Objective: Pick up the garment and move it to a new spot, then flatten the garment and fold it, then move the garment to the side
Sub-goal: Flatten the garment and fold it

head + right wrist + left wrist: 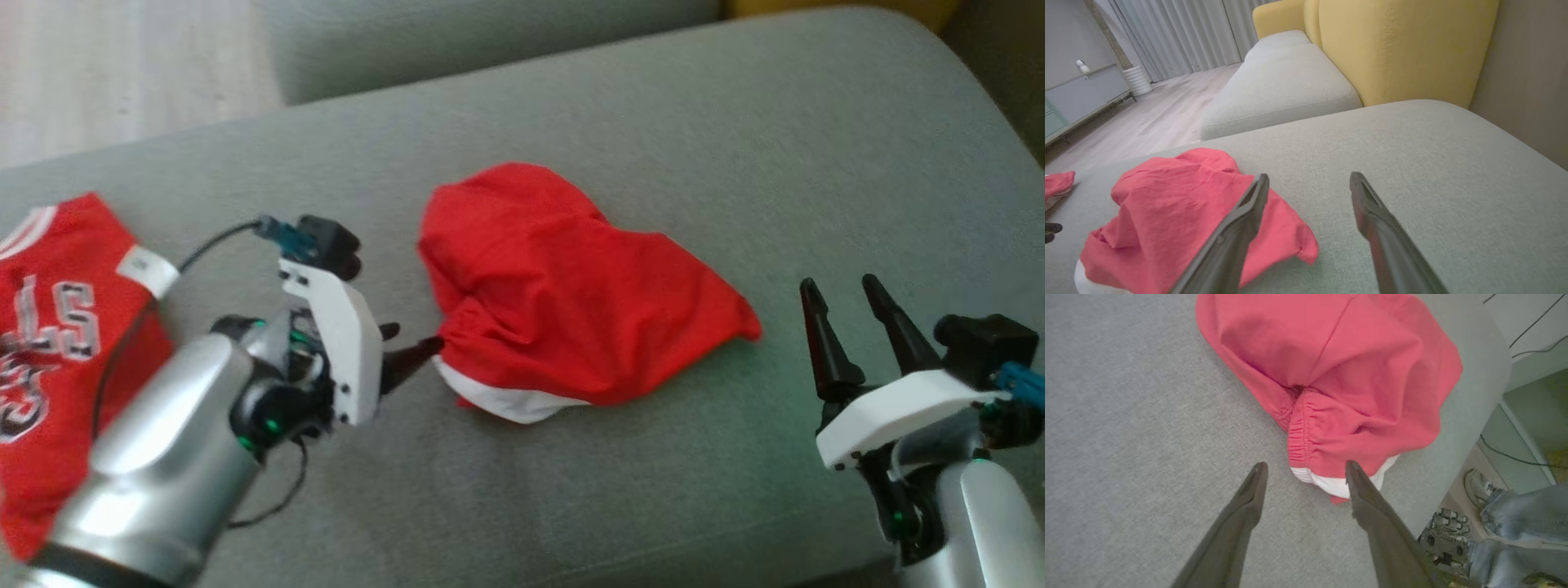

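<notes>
Left gripper (1305, 468) released, jaws spread at the crumpled red garment (571, 294)'s elastic hem, likely lining up the pickup. Right gripper (843, 292) also released, idle nearby.

Crumpled red garment (563, 294), mid-cushion.

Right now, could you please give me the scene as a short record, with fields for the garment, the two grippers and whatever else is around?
surface: grey sofa cushion
garment: red with a white edge, crumpled in a heap in the middle of the sofa cushion, not yet flattened
left gripper: open, fingertips at the garment's gathered waistband edge, not closed on it
right gripper: open, over bare sofa cushion, apart from the garment
other item: red jersey with lettering, lying at the robot's left
</notes>
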